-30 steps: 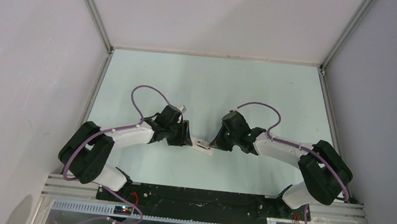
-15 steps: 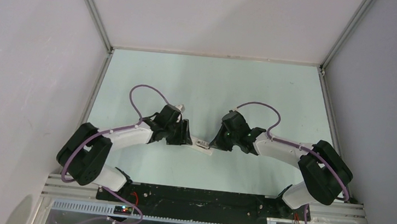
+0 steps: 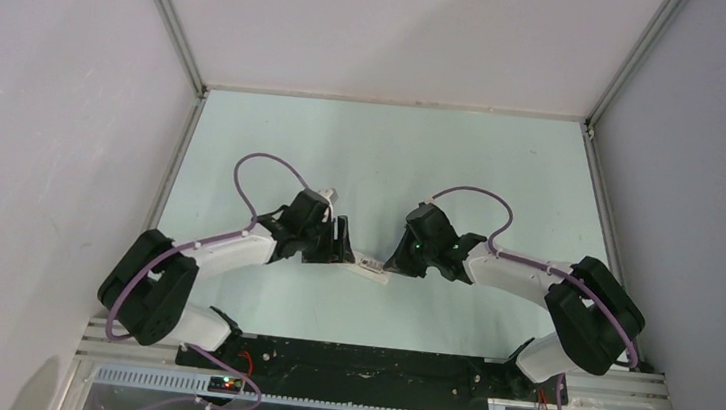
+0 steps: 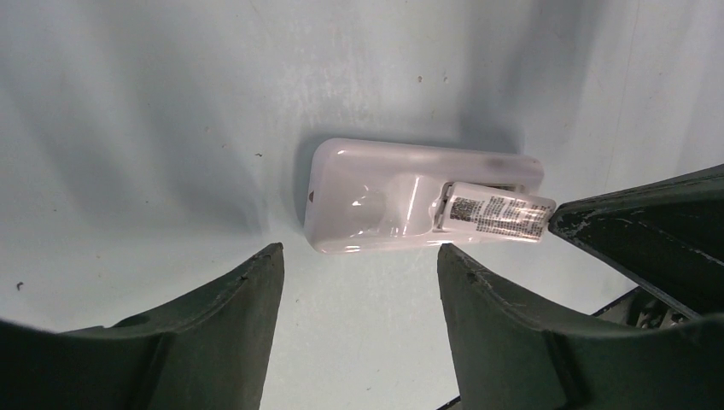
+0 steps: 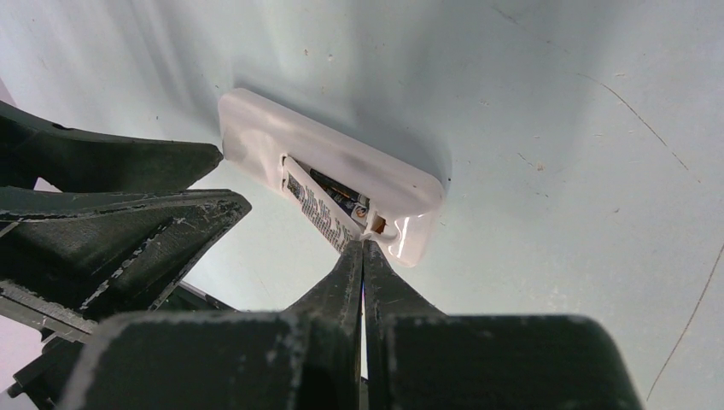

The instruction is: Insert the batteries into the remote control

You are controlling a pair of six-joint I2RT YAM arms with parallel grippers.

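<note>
The remote control lies back-up on the counter, toward its near edge, and the batteries seem seated inside. The pressed-together right pincer touches the labelled cover, which is not yet closed. The left pincer is spread and empty.

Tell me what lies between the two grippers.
The remote control, back up, its labelled cover askew, lies between the left gripper and right gripper; the top view shows it.

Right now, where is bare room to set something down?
Free: the far half of the pale green table, beyond the arms; the near strip before the black base rail. Crowded: the centre, where the left gripper and right gripper flank the slim white remote control.
</note>
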